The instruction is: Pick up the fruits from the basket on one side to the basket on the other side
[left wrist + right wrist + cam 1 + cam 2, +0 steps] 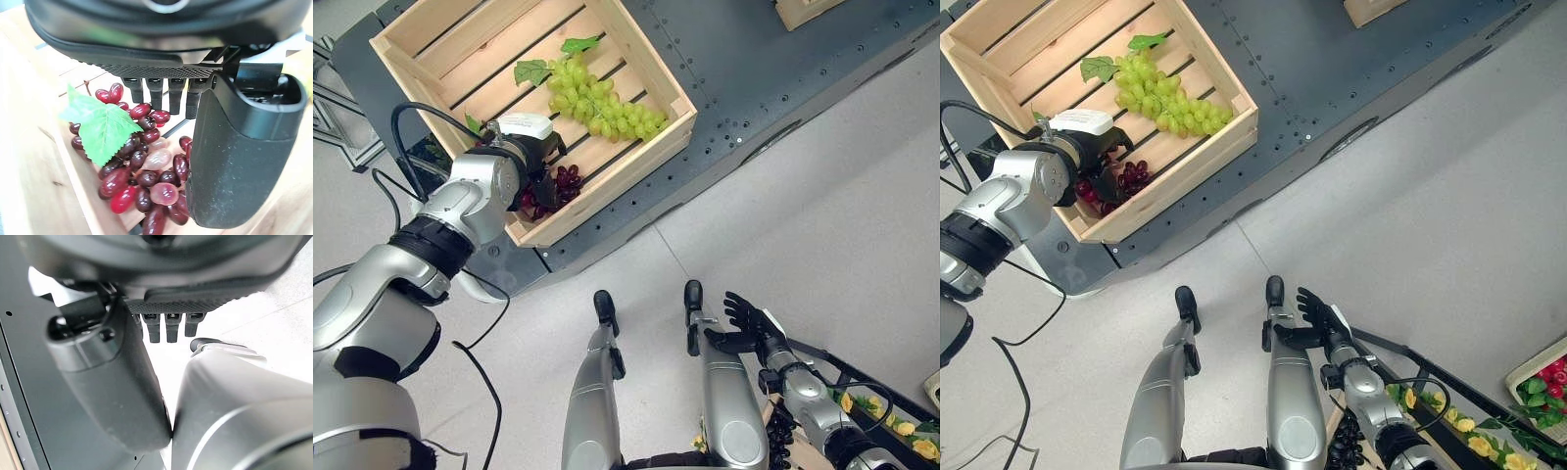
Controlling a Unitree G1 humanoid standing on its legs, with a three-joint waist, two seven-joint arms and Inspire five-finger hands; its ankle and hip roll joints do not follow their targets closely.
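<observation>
Left eye view: a wooden crate [636, 54] sits on a dark grey table [773, 88]. The green grapes [602, 103] lie about mid-crate, closer to its right-hand edge, leaves pointing toward the far side. The red grapes [553, 188] are tucked into the near corner, right against the front wall. The left hand [530, 155] is down inside the crate directly over that red bunch. The right hand [744, 328] hangs low beside the robot, well apart from the crate, fingers spread and holding nothing.

Right eye view: same deal, plus another crate's corner [1371, 10] at the table's far edge. A tray of red fruit [1542, 382] and some yellow flowers [1474, 446] show at the lower right, on the floor side.

Left wrist view: the fingers [156, 92] point straight out over the red grapes, the thumb [239, 152] stands beside the bunch, nothing pinched. A green leaf [100, 125] lies on top of the red grapes, next to the crate's wall.

Right wrist view: straight fingers [168, 327] and thumb [107, 382], relaxed, with the floor [283, 298] beyond.
</observation>
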